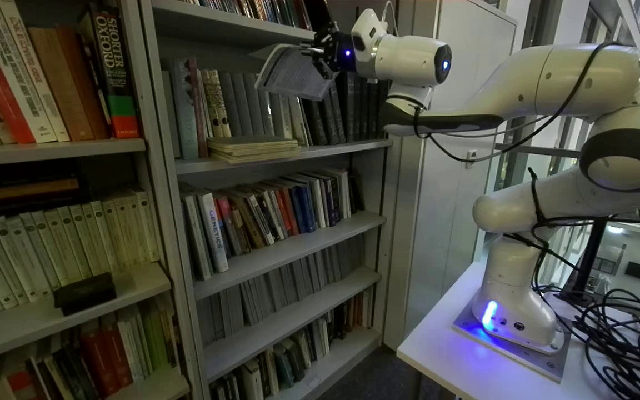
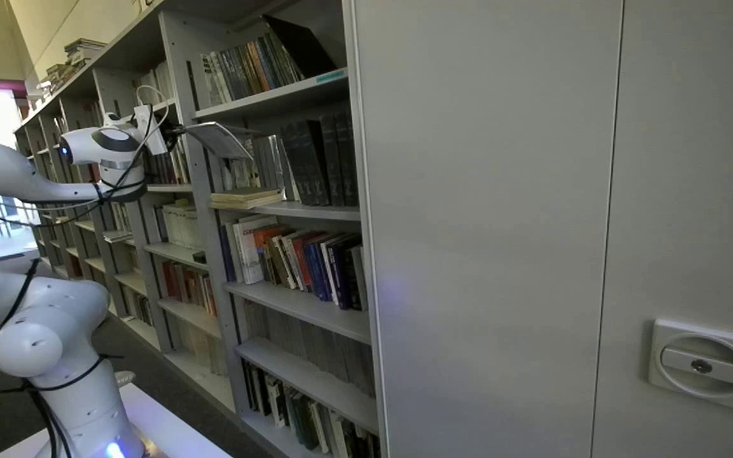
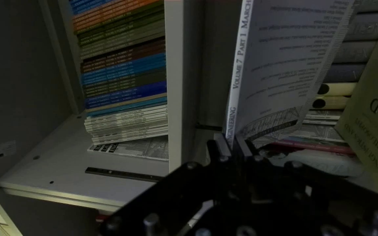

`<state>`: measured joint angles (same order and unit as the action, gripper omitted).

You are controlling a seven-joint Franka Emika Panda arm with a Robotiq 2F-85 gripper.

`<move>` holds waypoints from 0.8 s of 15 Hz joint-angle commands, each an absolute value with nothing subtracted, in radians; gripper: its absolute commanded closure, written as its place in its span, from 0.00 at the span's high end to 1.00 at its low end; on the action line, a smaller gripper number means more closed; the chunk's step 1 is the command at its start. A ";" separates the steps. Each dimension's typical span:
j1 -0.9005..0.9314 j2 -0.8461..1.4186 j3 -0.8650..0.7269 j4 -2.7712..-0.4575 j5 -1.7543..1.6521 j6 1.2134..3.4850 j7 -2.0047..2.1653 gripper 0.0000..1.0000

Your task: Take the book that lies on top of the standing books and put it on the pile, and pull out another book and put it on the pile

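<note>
A thin, limp book point(image 1: 298, 72) with a white spine and grey printed cover is pinched by a corner of its spine in my gripper point(image 3: 232, 145). Its pages and cover sag away from the fingers, as both exterior views show. It hangs in the air in front of the standing books point(image 1: 248, 103), whose pale grey and beige spines it partly hides. Lower down, at the shelf's front edge, lies the pile point(image 1: 253, 149), several flat books with a tan-olive cover on top. In the wrist view that pale olive cover point(image 3: 372, 131) shows at the right edge.
Dark-spined books point(image 1: 348, 111) stand to one side of the pale row. Above runs a shelf board point(image 1: 231, 19), close over the held book. A red-spined book point(image 1: 203, 105) and a blue-grey one stand behind the pile's end. A tall upright panel point(image 1: 161, 111) divides the bookcases.
</note>
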<state>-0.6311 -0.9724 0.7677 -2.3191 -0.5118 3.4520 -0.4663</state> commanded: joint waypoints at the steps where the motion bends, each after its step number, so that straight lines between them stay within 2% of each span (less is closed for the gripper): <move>1: -0.713 -0.984 0.813 -2.246 -0.472 3.458 -0.479 0.02; 12: -0.884 -1.015 0.944 -2.163 -0.462 3.458 -0.464 0.02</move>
